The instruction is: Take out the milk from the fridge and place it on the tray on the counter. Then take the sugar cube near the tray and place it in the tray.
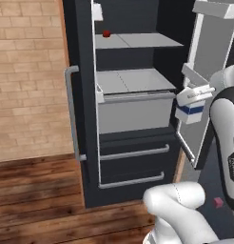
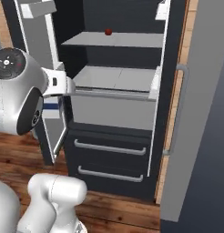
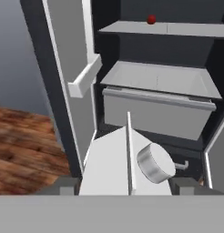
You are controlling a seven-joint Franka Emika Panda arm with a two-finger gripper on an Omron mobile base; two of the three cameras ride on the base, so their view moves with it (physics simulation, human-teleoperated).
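The milk (image 1: pixel 189 113) is seen in the left base view just outside the open fridge (image 1: pixel 133 95), in front of the inner face of the open door (image 1: pixel 209 81). The carton is held upright, its dark blue band facing the camera, with the white end effector (image 1: pixel 195 95) clamped on its gabled top. In the hand view the white sloped roof and ridge of the milk (image 3: pixel 114 164) lie directly between the two dark fingertips (image 3: pixel 183 184), and a grey round cap (image 3: pixel 155 163) is seen on the right slope. The carton is thus gripped from above, pressed close under the hand. In the right base view the end effector is largely hidden behind the arm's large joint, and only a slice of the blue band of the milk (image 2: pixel 51 106) can be made out. Inside the fridge, a light grey drawer (image 1: pixel 133 107) is seen below a shelf (image 1: pixel 138 40) on which a small red object (image 1: pixel 106 34) rests. The wooden floor (image 1: pixel 38 190) lies below.
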